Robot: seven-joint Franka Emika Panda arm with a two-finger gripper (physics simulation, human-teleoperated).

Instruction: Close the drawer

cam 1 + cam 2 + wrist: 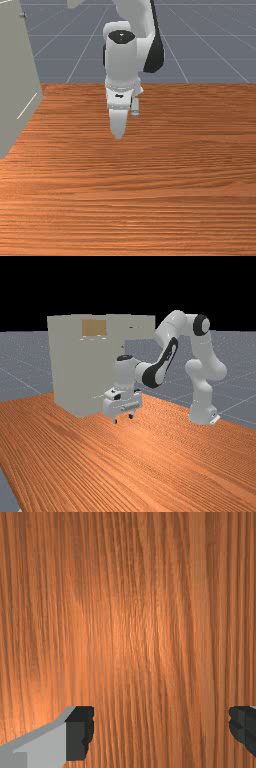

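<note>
In the far view the gripper hangs low over the table, in front of the tall grey cabinet and apart from it. Its two fingers stand wide apart in the wrist view, where the gripper is open with only wood below. At the cabinet's top, a drawer sticks out toward the far view's right, well above the gripper and near the arm's forearm. A small pale piece at the front view's top edge may be part of that drawer.
The cabinet stands on the wooden table, with a tan patch high on its side. In the front view the cabinet rises along the left edge, and bare wood lies around and before the hand.
</note>
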